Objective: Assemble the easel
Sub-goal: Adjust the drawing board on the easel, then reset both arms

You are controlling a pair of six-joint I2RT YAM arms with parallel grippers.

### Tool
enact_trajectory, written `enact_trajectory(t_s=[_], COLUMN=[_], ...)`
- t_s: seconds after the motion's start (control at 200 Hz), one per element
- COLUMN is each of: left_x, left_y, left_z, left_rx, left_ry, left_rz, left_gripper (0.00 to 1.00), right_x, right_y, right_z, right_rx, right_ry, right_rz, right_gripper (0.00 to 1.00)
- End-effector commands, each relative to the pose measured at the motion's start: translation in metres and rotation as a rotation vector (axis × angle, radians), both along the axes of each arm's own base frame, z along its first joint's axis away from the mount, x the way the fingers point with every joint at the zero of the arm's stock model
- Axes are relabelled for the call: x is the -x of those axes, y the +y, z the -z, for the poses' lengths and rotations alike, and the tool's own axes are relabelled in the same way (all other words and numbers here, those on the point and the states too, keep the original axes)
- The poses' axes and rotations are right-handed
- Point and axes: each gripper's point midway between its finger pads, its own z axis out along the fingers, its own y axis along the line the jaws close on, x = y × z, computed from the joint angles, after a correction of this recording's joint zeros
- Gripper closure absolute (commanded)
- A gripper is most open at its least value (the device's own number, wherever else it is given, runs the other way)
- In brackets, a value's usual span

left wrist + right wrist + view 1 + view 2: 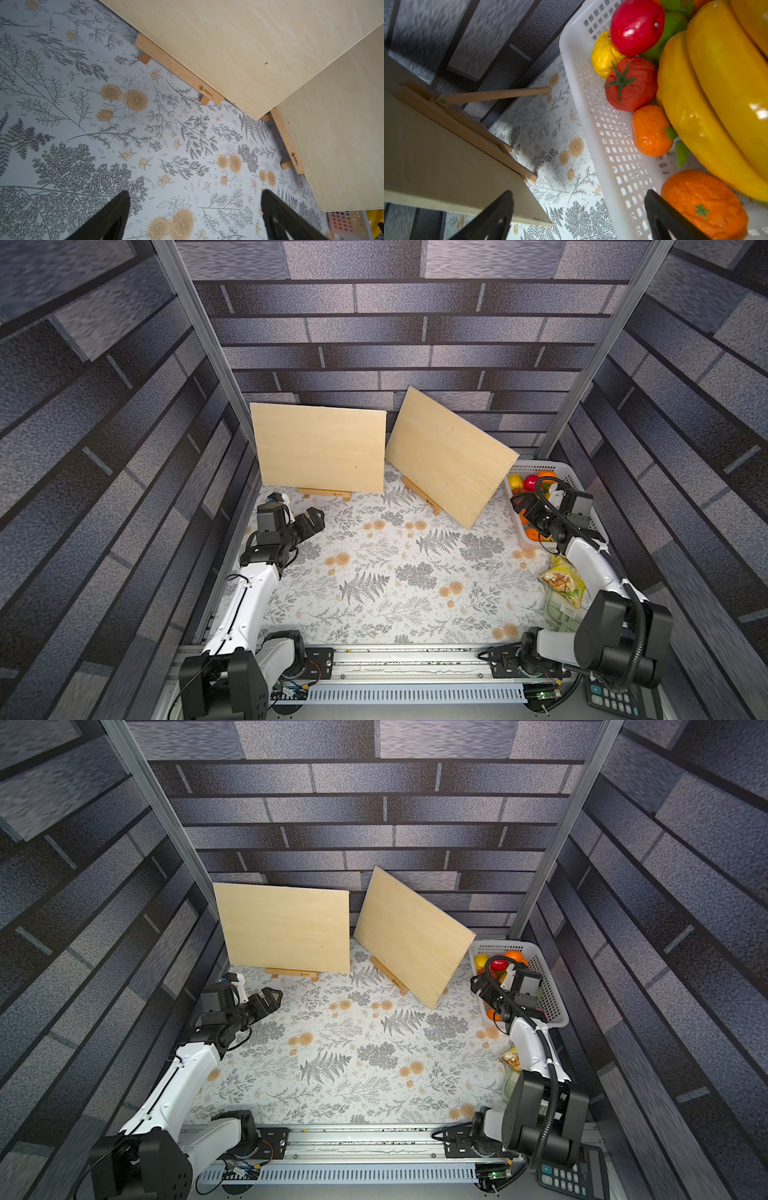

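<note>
Two easels (326,492) (422,491) stand near the left tool (319,519) and right tool (516,506), untouched.

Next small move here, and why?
Probably back the right tool away from the right board: it hangs near that board's edge by the basket, it and the left tool are open and empty, and this and the left board rest on stands.

Left board (320,448) on its easel (326,493) — right board (449,456) angled beside.

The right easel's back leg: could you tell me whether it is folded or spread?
Spread: the back leg angles away from the easel frame onto the tablecloth.
</note>
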Motion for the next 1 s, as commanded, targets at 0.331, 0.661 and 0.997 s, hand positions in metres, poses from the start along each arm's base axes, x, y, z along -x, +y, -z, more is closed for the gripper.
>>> enact_trajectory(t_s=[0.331,0.661,0.997], left_x=[-0.007,0.001,0.006], left_y=[0.0,0.001,0.001], left_z=[0.003,0.008,0.01], left_rx=[-0.054,-0.069,-0.085], left_ry=[-0.015,-0.004,0.008], left_rz=[0.022,0.019,0.019], left_gripper=[0.0,0.0,0.0], right_x=[-0.056,-0.045,-0.023], right_y=[0.032,0.06,0.066], right_z=[-0.013,0.01,0.025], right_rx=[0.048,0.033,0.014], right_ry=[-0.102,-0.056,-0.022], right_rz=[-0.108,-0.128,-0.129], right_gripper=[0.04,0.03,0.03])
